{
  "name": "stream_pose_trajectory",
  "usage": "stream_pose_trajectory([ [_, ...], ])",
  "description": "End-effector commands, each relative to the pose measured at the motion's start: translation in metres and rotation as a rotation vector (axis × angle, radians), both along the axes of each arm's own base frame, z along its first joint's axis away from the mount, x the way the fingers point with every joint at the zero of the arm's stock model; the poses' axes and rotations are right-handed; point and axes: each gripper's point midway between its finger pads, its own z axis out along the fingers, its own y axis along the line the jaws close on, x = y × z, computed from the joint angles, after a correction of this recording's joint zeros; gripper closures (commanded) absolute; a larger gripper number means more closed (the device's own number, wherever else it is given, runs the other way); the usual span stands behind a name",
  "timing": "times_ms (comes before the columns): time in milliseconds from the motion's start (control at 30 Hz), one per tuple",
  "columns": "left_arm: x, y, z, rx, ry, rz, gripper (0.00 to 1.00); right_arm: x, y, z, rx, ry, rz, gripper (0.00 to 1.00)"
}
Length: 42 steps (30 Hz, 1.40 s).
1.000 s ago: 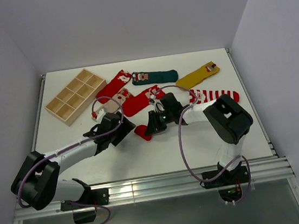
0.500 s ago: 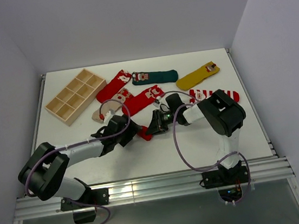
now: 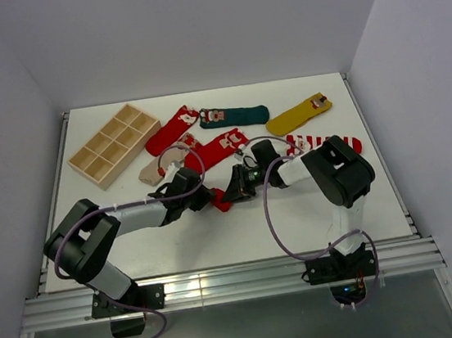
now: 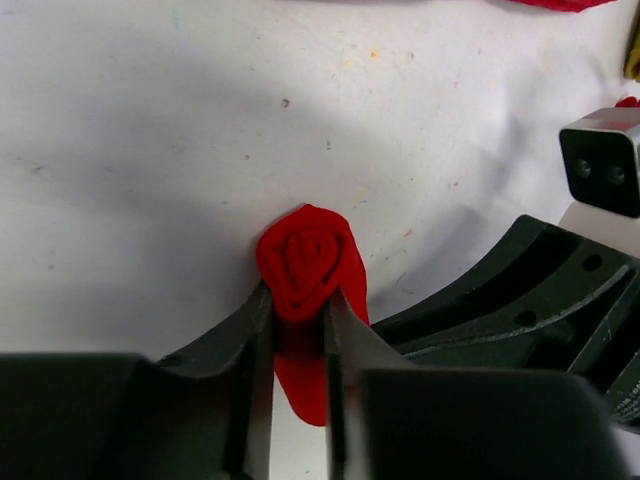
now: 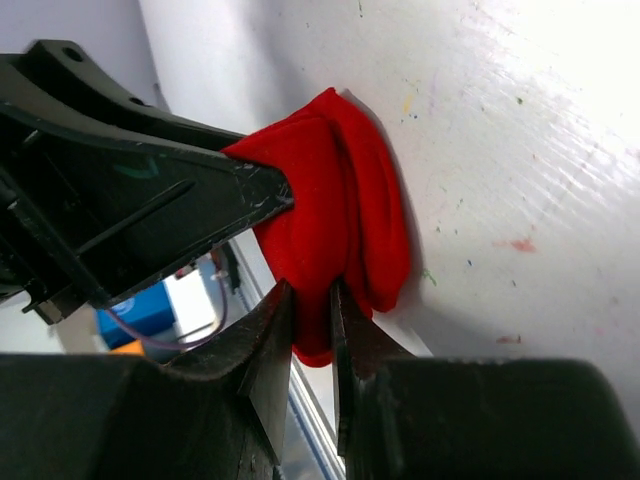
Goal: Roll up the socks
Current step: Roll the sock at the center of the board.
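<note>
A red sock (image 3: 219,199), wound into a tight roll, lies on the white table between my two grippers. In the left wrist view the roll (image 4: 308,262) shows its spiral end, and my left gripper (image 4: 298,312) is shut on it from the near side. In the right wrist view my right gripper (image 5: 311,305) pinches a fold of the same red sock (image 5: 345,215), with the left gripper's dark finger pressing on it from the left. From above, the left gripper (image 3: 203,198) and right gripper (image 3: 233,189) meet at the roll.
Flat socks lie behind: red (image 3: 170,129), dark green (image 3: 234,117), mustard (image 3: 299,114), red-and-white striped (image 3: 326,142), another red (image 3: 219,147) and beige (image 3: 156,168). A wooden compartment tray (image 3: 112,143) stands at the back left.
My left arm has reached right to the red roll and its jaws have closed on it. The right gripper has kept its hold and barely moved.
</note>
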Motion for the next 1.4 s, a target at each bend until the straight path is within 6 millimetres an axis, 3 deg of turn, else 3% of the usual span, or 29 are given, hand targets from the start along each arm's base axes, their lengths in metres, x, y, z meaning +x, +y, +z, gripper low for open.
stream_pose_trajectory([
  [0, -0.014, 0.016, -0.029, 0.122, 0.085, -0.009, 0.83, -0.012, -0.028, -0.037, -0.216, 0.0, -0.035, 0.92],
  [133, -0.014, 0.019, -0.029, 0.18, 0.091, -0.043, 1.0, -0.004, -0.035, -0.024, -0.308, -0.154, -0.04, 0.74],
  [233, -0.012, 0.021, -0.025, 0.228, 0.093, -0.076, 1.0, 0.005, -0.041, -0.007, -0.413, -0.34, -0.07, 0.58],
  [300, -0.013, 0.021, -0.024, 0.254, 0.103, -0.096, 1.0, 0.003, -0.04, 0.003, -0.461, -0.443, -0.072, 0.54],
  [367, -0.012, 0.02, -0.022, 0.271, 0.101, -0.122, 1.0, 0.016, -0.048, 0.021, -0.539, -0.597, -0.126, 0.48],
  [400, -0.011, 0.018, -0.022, 0.276, 0.105, -0.131, 1.0, 0.01, -0.043, 0.024, -0.56, -0.651, -0.11, 0.46],
  [433, -0.012, 0.018, -0.023, 0.288, 0.112, -0.147, 1.0, 0.018, -0.046, 0.037, -0.596, -0.748, -0.139, 0.46],
  [500, -0.011, 0.015, -0.023, 0.296, 0.123, -0.164, 1.0, 0.016, -0.046, 0.044, -0.635, -0.848, -0.123, 0.45],
  [633, -0.013, 0.012, -0.025, 0.31, 0.143, -0.209, 1.0, 0.007, -0.029, 0.059, -0.658, -1.021, -0.092, 0.44],
  [1067, -0.01, 0.006, -0.025, 0.32, 0.166, -0.272, 1.0, 0.0, 0.011, 0.046, -0.736, -1.179, 0.034, 0.44],
  [1367, -0.013, 0.001, -0.029, 0.303, 0.181, -0.298, 1.0, -0.002, 0.024, 0.029, -0.794, -1.211, 0.068, 0.44],
])
